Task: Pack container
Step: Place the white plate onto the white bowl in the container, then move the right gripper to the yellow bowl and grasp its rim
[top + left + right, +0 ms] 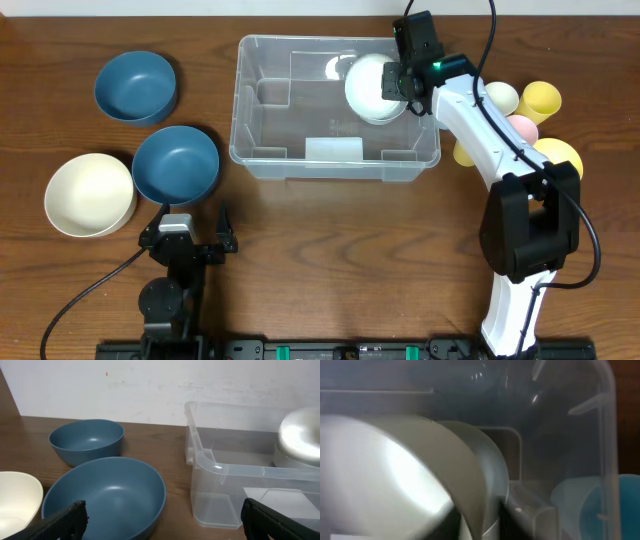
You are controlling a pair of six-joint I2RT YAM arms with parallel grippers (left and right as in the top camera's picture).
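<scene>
The clear plastic container (240, 100) stands at the middle back of the table. My right gripper (405, 80) is opening to release the rim of a white bowl (372, 88) tilted inside the container's right end. In the right wrist view the white bowl (395, 475) fills the left, its rim between my opening fingers (480, 525), with the container wall (605, 435) behind. My left gripper (190, 232) is open and empty near the front edge, left of the container. In the left wrist view its fingers (162, 520) frame a blue bowl and the container's left end.
Two blue bowls (136, 86) (176, 164) and a cream bowl (90, 193) sit left of the container. They show in the left wrist view (87, 440) (105, 497) (17, 500). Yellow (541, 98), pink (522, 128) and cream (500, 96) pieces lie at the right.
</scene>
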